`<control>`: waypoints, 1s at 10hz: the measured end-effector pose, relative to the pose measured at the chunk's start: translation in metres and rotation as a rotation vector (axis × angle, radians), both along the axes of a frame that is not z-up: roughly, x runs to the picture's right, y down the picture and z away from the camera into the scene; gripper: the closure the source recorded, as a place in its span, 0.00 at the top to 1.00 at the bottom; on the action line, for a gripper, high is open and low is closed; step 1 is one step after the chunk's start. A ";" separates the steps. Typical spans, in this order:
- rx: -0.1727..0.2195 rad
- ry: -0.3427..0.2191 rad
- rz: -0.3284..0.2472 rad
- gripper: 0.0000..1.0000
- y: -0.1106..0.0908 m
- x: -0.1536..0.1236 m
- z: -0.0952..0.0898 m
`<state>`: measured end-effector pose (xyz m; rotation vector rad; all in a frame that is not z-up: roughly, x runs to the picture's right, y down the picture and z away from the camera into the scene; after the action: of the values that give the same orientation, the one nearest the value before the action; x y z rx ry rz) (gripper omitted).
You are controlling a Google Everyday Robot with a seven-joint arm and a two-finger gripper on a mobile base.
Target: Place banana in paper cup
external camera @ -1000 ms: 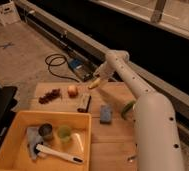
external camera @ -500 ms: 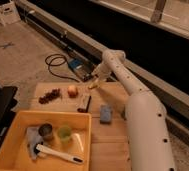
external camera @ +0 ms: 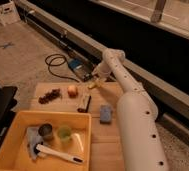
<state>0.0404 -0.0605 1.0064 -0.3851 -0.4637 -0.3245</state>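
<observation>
At table edge (external camera: 113, 87), one end effector (external camera: 95, 81), one banana (external camera: 92, 85)

No writing, label or number is legible anywhere. The gripper (external camera: 94, 82) hovers over the desk's (external camera: 68, 105) far edge.

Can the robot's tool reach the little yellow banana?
Probably yes. The tool hangs right above the banana at the far edge of the table, with nothing between them. The apple lies off to one side, out of the way.
</observation>
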 end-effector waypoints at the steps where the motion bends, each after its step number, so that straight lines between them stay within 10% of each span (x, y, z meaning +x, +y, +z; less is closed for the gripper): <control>1: -0.006 -0.007 -0.002 0.65 0.001 -0.001 0.004; 6: -0.057 -0.059 -0.020 0.65 0.019 -0.019 0.023; 10: -0.061 -0.062 -0.020 0.31 0.020 -0.019 0.024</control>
<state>0.0212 -0.0405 1.0304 -0.4399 -0.5311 -0.3431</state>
